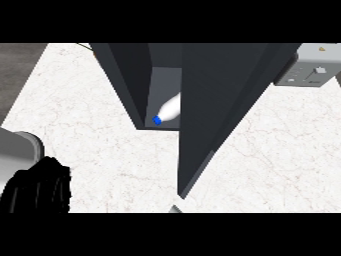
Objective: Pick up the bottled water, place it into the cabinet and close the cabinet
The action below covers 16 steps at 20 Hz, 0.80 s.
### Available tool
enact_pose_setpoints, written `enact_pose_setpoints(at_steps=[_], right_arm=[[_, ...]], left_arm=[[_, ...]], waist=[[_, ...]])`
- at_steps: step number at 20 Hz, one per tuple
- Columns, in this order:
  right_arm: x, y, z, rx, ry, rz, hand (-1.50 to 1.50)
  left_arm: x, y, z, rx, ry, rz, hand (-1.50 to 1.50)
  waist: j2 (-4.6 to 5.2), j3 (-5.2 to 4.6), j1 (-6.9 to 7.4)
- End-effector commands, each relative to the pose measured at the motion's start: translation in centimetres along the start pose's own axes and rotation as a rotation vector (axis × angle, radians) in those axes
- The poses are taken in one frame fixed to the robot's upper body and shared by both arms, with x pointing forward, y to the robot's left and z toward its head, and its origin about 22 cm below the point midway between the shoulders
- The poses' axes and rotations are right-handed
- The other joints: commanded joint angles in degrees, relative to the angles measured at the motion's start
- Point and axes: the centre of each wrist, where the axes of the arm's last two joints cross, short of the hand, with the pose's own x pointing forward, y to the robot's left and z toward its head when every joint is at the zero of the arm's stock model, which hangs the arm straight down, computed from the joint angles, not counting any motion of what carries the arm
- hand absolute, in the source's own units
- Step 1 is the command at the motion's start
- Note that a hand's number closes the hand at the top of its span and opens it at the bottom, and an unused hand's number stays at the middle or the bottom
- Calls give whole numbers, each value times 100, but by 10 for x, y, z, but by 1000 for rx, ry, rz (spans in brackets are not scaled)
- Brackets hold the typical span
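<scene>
Left hand [36, 187], nearest the camera, is curled and holds nothing. Up and right of it, bottled water [168, 111] lies inside the cabinet [129, 80]; its door [217, 115] stands open. Placement appears done; closing remains. Right hand is out of view.

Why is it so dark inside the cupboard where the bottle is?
In the head view, the cabinet has dark walls and its door shades the inside, so only the white bottled water with its blue cap stands out. The counter is evenly bright, without glare. The left hand shows nearly solid black at the lower left.
</scene>
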Motion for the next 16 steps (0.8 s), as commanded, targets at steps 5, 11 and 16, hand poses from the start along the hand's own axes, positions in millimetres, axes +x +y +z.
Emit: enact_pose_setpoints(at_steps=[5, 11, 16], right_arm=[[-1, 14, -69, -133, -29, -57, 150], [-9, -16, -117, -213, 39, -128, 150], [-38, -65, -155, -175, 104, -247, 150]], left_arm=[[16, 28, 10, -6, -1, -6, 150], [20, 46, 28, -13, 7, -15, 150], [32, 61, 27, -5, -8, -6, 150]], waist=[[42, -4, 110], [60, 8, 125], [89, 18, 101]])
